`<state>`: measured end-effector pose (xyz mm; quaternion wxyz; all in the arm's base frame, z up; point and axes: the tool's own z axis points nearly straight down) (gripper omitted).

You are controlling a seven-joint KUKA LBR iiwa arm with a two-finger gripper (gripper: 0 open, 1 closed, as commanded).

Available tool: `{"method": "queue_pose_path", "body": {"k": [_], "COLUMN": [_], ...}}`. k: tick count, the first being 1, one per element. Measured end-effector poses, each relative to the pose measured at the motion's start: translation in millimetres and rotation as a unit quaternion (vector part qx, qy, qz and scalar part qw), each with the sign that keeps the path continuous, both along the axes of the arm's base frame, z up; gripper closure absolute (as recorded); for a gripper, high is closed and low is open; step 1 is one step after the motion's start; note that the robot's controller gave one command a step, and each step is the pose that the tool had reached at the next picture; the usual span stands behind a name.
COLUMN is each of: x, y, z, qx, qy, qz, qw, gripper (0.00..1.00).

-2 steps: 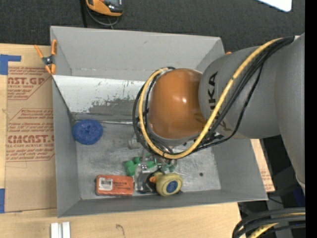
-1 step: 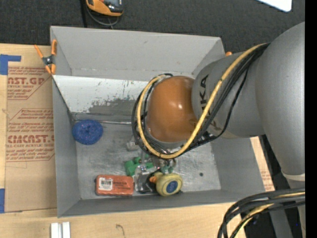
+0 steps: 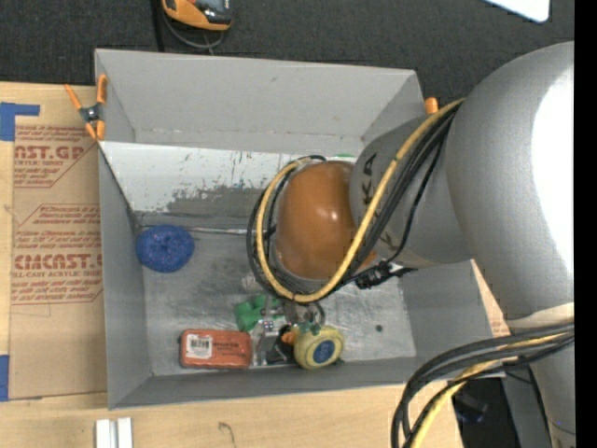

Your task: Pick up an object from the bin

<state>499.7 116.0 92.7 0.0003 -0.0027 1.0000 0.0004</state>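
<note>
The end effector (image 3: 280, 329) hangs low in the bin (image 3: 252, 91) near its near wall, among a green piece (image 3: 247, 313), a yellow round roll (image 3: 319, 348) and a flat red-orange block (image 3: 216, 348) whose long axis runs left-right. Its opening cannot be told. A blue ball (image 3: 165, 248) lies far left.

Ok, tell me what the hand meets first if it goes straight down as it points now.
Probably the green piece or the yellow roll close under the hand, near the bin's front wall; depth is unclear, so which first I cannot tell.
</note>
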Motion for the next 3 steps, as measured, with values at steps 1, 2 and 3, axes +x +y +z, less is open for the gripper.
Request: {"method": "queue_pose_path", "body": {"k": [1, 2, 3], "x": [27.7, 27.8, 14.3], "y": [-47.7, -47.6, -44.6], "z": [-18.0, -17.9, 142.5], "qx": [0.002, 0.002, 0.000], "qy": [-0.0073, -0.0076, -0.0031], "qz": [-0.054, -0.054, 0.008], "qw": [0.9985, 0.9985, 1.0000], "gripper": [1.00, 1.00, 1.00]}}
